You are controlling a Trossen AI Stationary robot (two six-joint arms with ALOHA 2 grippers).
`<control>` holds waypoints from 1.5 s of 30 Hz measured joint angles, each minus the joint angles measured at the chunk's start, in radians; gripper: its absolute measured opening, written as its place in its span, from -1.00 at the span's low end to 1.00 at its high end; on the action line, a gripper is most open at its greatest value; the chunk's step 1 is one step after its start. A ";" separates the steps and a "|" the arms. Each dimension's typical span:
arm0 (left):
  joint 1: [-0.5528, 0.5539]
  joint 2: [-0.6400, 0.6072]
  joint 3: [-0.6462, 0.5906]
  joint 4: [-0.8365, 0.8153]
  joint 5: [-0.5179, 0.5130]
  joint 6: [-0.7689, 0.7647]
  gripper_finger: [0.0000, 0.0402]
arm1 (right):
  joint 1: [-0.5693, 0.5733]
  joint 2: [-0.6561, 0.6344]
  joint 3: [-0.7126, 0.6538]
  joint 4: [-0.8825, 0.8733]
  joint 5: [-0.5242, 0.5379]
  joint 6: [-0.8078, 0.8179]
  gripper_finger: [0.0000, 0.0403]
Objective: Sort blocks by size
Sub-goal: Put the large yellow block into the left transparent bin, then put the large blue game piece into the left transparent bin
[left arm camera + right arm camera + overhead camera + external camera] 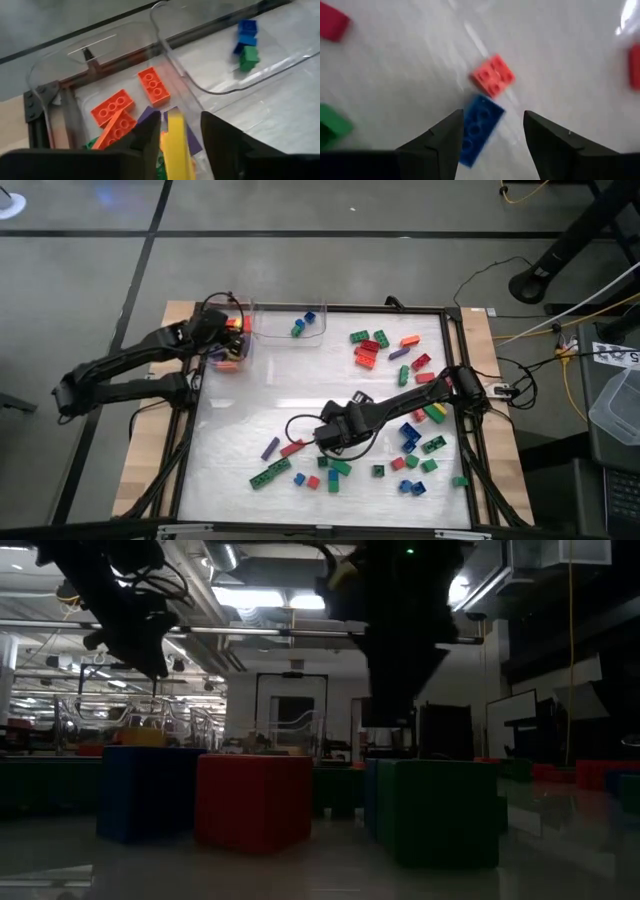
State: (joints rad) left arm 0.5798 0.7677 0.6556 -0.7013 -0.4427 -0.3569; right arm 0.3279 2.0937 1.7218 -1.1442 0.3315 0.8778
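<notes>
Many coloured bricks lie loose on the white mat [250, 420], most of them at the right. My left gripper [180, 137] hovers over a clear bin [228, 348] at the far left that holds long orange and purple bricks [112, 105]. A long yellow brick [176, 145] stands on end between its open fingers. A second clear bin [290, 325] beside it holds small blue and green bricks [247, 45]. My right gripper [492, 137] is open near the mat's middle [325, 442], above a long blue brick [480, 125] that lies flat beside a square red-orange one [493, 75]. My left gripper has the yellow brick between its fingers, which point down into the bin. The brick's side [169, 140] lies against one finger [150, 142]. A strip of the purple brick below shows between it and the other finger. I cannot tell whether the brick is still held.
A black frame [455, 350] edges the mat. Clusters of loose bricks lie at the far right [385, 350] and near right [415, 445], with a few long ones at the near middle [272, 472]. Cables trail off the table's right side.
</notes>
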 joint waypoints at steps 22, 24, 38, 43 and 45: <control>0.016 0.033 0.000 -0.039 0.022 0.018 -0.07 | 0.000 0.005 -0.209 0.238 -0.148 0.226 0.02; 0.016 0.033 0.000 -0.056 0.038 0.004 -0.07 | 0.000 0.003 -0.226 0.258 -0.148 0.226 0.02; -0.072 0.033 0.000 -0.026 0.586 -0.135 -0.08 | 0.000 0.002 -0.173 0.357 0.022 -0.074 -0.34; -0.158 0.034 0.000 0.034 0.616 -0.242 -0.08 | -0.009 0.002 -0.134 0.481 0.182 -0.247 -0.27; -0.199 0.041 0.000 0.075 0.616 -0.278 -0.08 | -0.019 0.002 -0.131 0.565 0.207 -0.316 -0.23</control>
State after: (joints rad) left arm 0.3811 0.8085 0.6559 -0.6263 0.1734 -0.6352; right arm 0.3091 2.0953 1.5906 -0.5787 0.5389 0.5617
